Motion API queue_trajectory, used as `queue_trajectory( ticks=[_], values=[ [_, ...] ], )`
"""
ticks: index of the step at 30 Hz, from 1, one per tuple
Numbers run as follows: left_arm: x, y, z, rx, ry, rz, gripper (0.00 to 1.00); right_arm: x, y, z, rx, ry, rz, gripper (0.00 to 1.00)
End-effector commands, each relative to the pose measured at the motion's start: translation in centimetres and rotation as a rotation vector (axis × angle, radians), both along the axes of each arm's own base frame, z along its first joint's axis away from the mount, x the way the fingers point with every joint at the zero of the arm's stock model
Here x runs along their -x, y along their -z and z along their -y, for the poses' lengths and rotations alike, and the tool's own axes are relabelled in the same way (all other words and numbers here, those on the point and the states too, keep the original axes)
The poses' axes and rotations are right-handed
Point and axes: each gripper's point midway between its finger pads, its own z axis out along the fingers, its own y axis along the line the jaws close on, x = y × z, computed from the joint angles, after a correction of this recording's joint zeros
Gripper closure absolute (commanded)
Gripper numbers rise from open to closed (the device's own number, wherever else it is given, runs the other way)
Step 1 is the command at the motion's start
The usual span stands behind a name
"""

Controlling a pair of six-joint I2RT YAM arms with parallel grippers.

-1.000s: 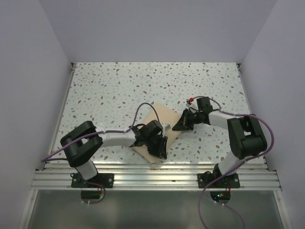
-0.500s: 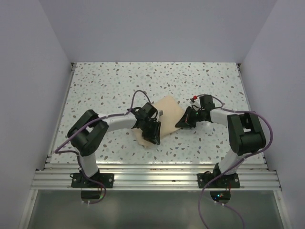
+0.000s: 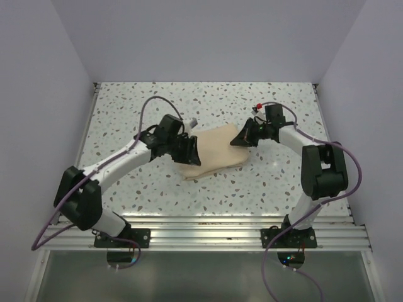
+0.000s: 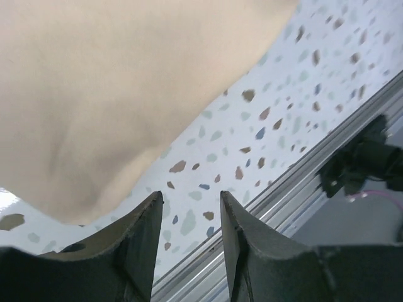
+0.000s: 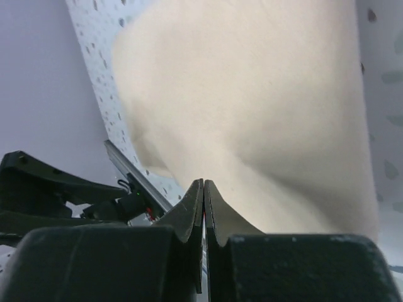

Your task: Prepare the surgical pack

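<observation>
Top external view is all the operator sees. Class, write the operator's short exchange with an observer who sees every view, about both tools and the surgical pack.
Operator: Is the left tool open?
Observer: Yes. The left tool has its fingers apart, with nothing between them.
Operator: And the right?
Observer: The right tool has its fingers pressed together at the surgical pack. Whether they pinch cloth, I cannot tell.

Speckled terrazzo tabletop (image 3: 157,100), pale lavender walls (image 3: 208,38) on three sides, aluminium rail (image 3: 208,236) along near edge
</observation>
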Motion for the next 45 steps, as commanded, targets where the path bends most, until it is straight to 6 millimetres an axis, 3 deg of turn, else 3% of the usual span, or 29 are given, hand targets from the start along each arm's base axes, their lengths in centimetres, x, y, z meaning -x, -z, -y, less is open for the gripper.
queue_trajectory(
  ticks=[1, 3, 4, 6, 8, 10, 11, 12, 13, 14, 17, 20, 21, 23, 24, 25, 26, 28, 30, 31, 33, 37, 39, 43, 45],
  values=[
    [-3.7, -4.8, -1.0, 0.144, -0.068, 0.127, 0.54, -4.1, -4.9, -1.6, -0.111, 0.015, 0.134, 1.0],
    [-7.0, -6.2, -1.7, 0.205, -0.141, 0.174, 0.55, -6.3, -6.1, -2.1, -0.161, 0.05, 0.166, 1.0],
    [-7.9, -5.6, -1.8, 0.216, -0.154, 0.157, 0.55, -7.2, -5.1, -2.4, -0.174, 0.067, 0.144, 1.0],
    [-10.4, -5.6, -2.3, 0.245, -0.2, 0.177, 0.55, -9.1, -5.7, -3.1, -0.24, 0.101, 0.163, 1.0],
    [-12.4, -4.5, -2.6, 0.284, -0.231, 0.152, 0.55, -10.6, -4.7, -4.1, -0.27, 0.112, 0.13, 1.0],
    [-13.4, -2.4, -3.0, 0.286, -0.254, 0.114, 0.55, -11.8, -4.6, -4.7, -0.29, 0.109, 0.131, 1.0],
    [-14.3, -1.9, -3.5, 0.291, -0.271, 0.12, 0.56, -12.1, -2.9, -4.9, -0.289, 0.117, 0.09, 1.0],
    [-14.6, -1.1, -3.8, 0.287, -0.279, 0.1, 0.56, -12.5, -2.6, -5.1, -0.295, 0.117, 0.093, 1.0],
    [-14.6, 0.5, -4.0, 0.277, -0.282, 0.056, 0.56, -12.5, -1.9, -5.2, -0.296, 0.119, 0.074, 1.0],
    [-14.7, 1.3, -4.5, 0.266, -0.29, 0.043, 0.57, -12.5, -0.6, -5.2, -0.295, 0.125, 0.044, 1.0],
    [-14.8, 3.1, -5.7, 0.23, -0.304, 0.016, 0.58, -12.2, 0.7, -5.1, -0.28, 0.112, 0.024, 1.0],
    [-15.4, 1.9, -7.0, 0.192, -0.309, 0.065, 0.58, -11.3, 1.4, -4.8, -0.202, 0.058, 0.006, 1.0],
    [-15.9, 0.9, -7.3, 0.184, -0.308, 0.091, 0.58, -11.8, 0.0, -4.7, -0.186, 0.041, 0.037, 1.0],
    [-15.8, -0.5, -8.0, 0.145, -0.309, 0.118, 0.58, -10.9, -0.2, -4.1, -0.123, 0.012, 0.027, 1.0],
    [-16.0, -2.2, -8.3, 0.14, -0.318, 0.16, 0.57, -11.0, -2.1, -4.1, -0.112, -0.002, 0.067, 1.0],
    [-15.9, -2.8, -8.6, 0.132, -0.325, 0.172, 0.57, -10.6, -2.8, -4.1, -0.092, -0.014, 0.077, 1.0],
    [-15.5, -3.4, -8.9, 0.123, -0.334, 0.178, 0.57, -9.5, -2.5, -3.5, -0.029, -0.036, 0.062, 1.0],
    [-14.5, -4.5, -10.0, 0.086, -0.375, 0.199, 0.56, -8.1, -4.4, -3.7, 0.031, -0.078, 0.098, 1.0],
    [-13.4, -4.0, -11.1, 0.042, -0.415, 0.181, 0.55, -5.6, -4.2, -3.7, 0.116, -0.142, 0.089, 1.0],
    [-12.7, -4.4, -11.8, 0.015, -0.439, 0.191, 0.55, -4.0, -5.2, -4.9, 0.136, -0.193, 0.118, 1.0],
    [-11.4, -3.4, -12.9, -0.031, -0.462, 0.179, 0.55, -1.4, -4.3, -5.4, 0.229, -0.267, 0.123, 1.0],
    [-9.7, -2.8, -16.4, -0.164, -0.603, 0.193, 0.55, 4.6, -4.6, -10.0, 0.352, -0.466, 0.217, 1.0],
    [-9.0, -2.2, -17.5, -0.211, -0.647, 0.18, 0.54, 6.3, -4.4, -11.7, 0.377, -0.525, 0.242, 1.0],
    [-8.4, -1.7, -18.5, -0.265, -0.677, 0.16, 0.54, 11.1, -2.0, -15.4, 0.481, -0.701, 0.264, 1.0],
    [-8.3, -1.9, -18.5, -0.265, -0.679, 0.162, 0.54, 12.2, -0.1, -15.9, 0.527, -0.739, 0.235, 1.0]
  ],
)
